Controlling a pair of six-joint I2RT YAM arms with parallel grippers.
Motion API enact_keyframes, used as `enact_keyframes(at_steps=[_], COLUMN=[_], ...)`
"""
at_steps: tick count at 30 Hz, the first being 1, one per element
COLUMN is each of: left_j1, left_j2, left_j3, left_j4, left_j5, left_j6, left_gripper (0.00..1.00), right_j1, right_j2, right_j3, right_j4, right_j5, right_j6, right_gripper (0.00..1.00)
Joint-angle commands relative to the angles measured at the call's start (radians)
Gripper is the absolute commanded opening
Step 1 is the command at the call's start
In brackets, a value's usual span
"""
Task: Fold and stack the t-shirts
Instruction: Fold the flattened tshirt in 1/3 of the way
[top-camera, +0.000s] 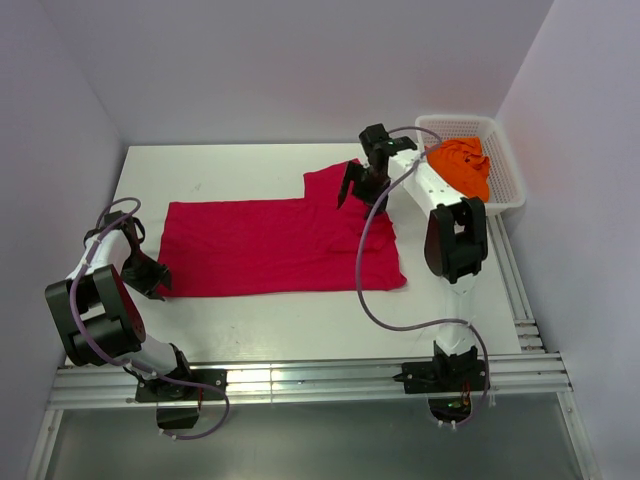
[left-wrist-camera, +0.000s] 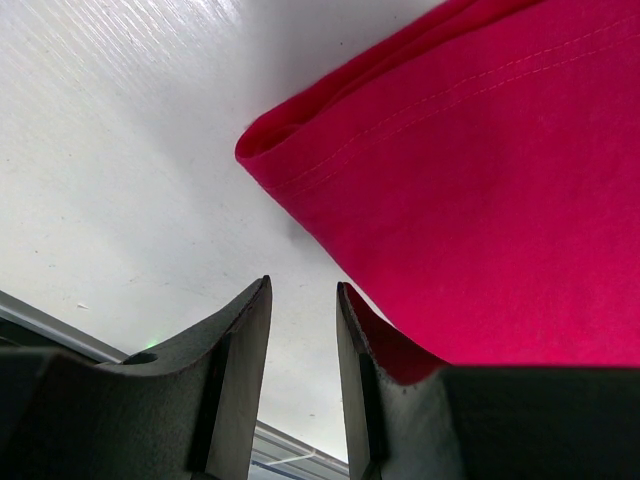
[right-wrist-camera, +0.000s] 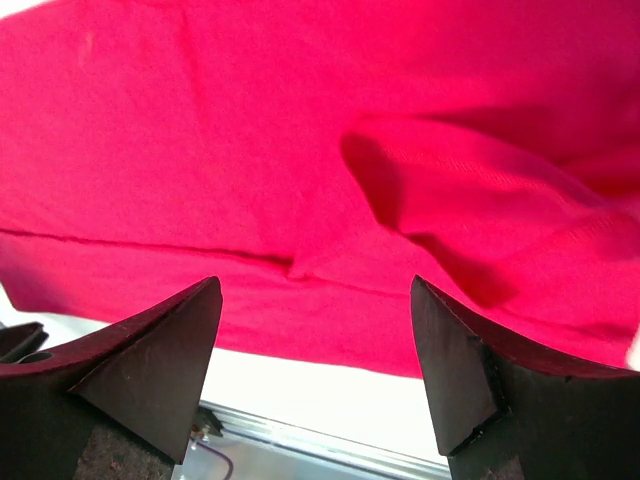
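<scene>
Looking down from high up, over the near edge of the whole table (top-camera: 250, 320). From each wrist, peeking out very close and low between dark fingers (left-wrist-camera: 245, 340). Shared in all three views: the red shirt (top-camera: 270, 245) (just bits of it up close).

text: none readable | labels, brands, numbers, signs: none legible on any surface in view

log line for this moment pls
left hand open beside corner of crimson red cloth t-shirt | right hand open above it | bright orange cloth t-shirt bunched in white plastic mesh basket | unstacked
</scene>
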Motion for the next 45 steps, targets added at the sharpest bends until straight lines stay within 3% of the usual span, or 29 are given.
enact_keyframes(at_steps=[1, 9, 36, 45], left_j1=[-0.007, -0.013, -0.020, -0.020], left_j2=[-0.005, -0.020, 0.001, 0.001], left_j3=[0.011, 0.008, 0.009, 0.011], left_j4=[0.008, 0.005, 0.013, 0.013], left_j5=[-0.001, -0.002, 0.001, -0.004], left_j6=[0.019, 0.021, 0.022, 0.018], left_gripper=[0.38, 0.38, 0.38, 0.38], right_j1=[-0.007, -0.005, 0.007, 0.021], right_j2=[-0.060, -0.048, 0.041, 0.052], right_j3=[-0.085, -0.184, -0.162, -0.165], right_j4=[0.044, 0.099, 0.124, 0.130], right_j5=[0.012, 0.030, -0.013, -0.034], right_j6=[-0.014, -0.013, 0.012, 0.012], right_gripper=[0.83, 0.80, 0.68, 0.49])
